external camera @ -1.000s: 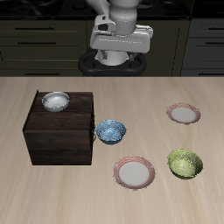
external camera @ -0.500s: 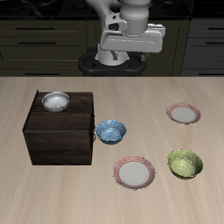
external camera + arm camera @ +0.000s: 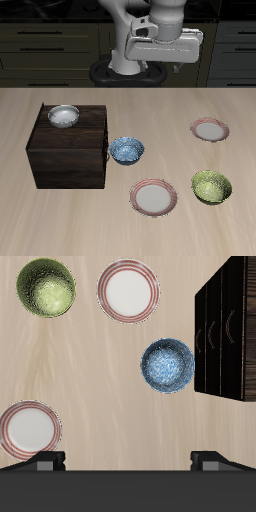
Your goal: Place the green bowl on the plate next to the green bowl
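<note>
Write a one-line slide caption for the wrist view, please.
Gripper high above green bowl, two pink-rimmed plates and blue bowl.

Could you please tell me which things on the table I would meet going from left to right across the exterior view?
silver-white bowl on the dark cabinet → blue bowl → plate → green bowl

The Franka arm (image 3: 135, 30) stood raised at the back of the table, its base at about twelve o'clock. The white wrist housing tilted toward one o'clock, high above the tabletop. The gripper (image 3: 165, 65) hung below it and pointed downward, touching nothing. In the wrist view only the two dark fingertips (image 3: 48, 462) showed, set far apart with nothing between them, so the jaws were wide.
</note>
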